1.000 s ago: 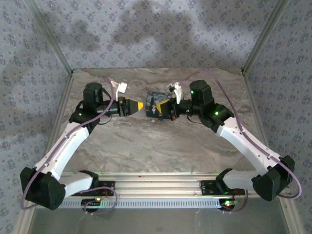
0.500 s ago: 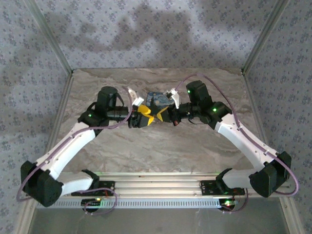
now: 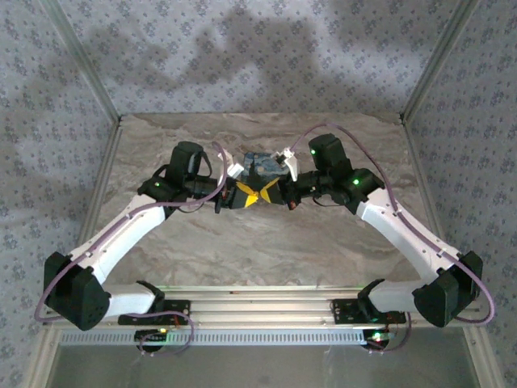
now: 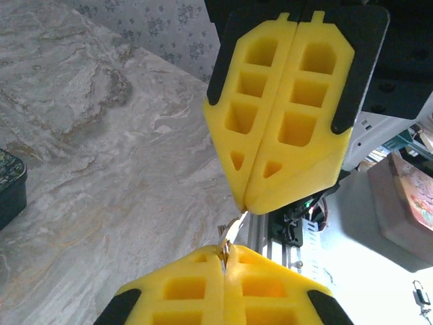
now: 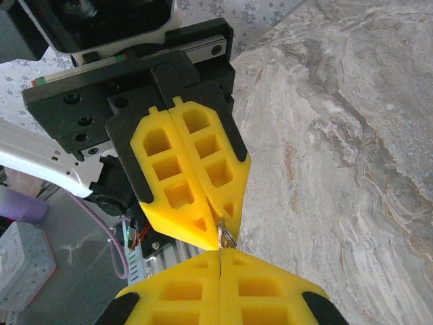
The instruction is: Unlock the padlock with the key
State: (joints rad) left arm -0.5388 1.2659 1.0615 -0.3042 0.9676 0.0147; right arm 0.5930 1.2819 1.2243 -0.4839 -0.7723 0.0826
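My left gripper (image 4: 225, 254) clamped on key (image 4: 232, 230) | my right gripper (image 4: 245, 205) closed, tip touching key | padlock (image 3: 260, 162) at their 12 o'clock, apart.

A small silvery metal piece (image 4: 232, 233) sits at the tips of the right hand (image 4: 245, 203). It is too small and blurred to tell whether it is a key or a ring, and the left hand pinches it. Below the right hand in the left wrist view, the left hand (image 4: 224, 252) is cut off by the bottom edge, past its yellow foam fingertips (image 4: 183, 288). Far left of the right hand there, a dark speckled block (image 4: 10, 186) is cropped by the picture's edge. From above, a dark blue blocky object (image 3: 260, 163) just behind the right hand is partly covered by both hands. Whether it is the padlock, or the same block, cannot be told.
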